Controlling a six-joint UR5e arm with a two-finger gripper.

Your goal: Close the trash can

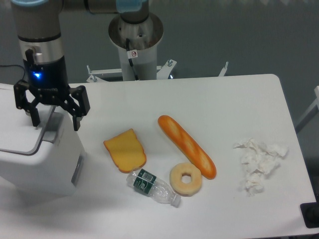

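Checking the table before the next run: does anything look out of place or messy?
Only the crumpled tissue heaped loose near the table's right edge, and the plastic bottle lying on its side. The trash can lid is still slightly raised.

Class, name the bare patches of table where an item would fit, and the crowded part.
Bare: between the baguette and crumpled tissues; the far strip behind the baguette. Crowded: cheese slice, bottle and donut cluster near the trash can.
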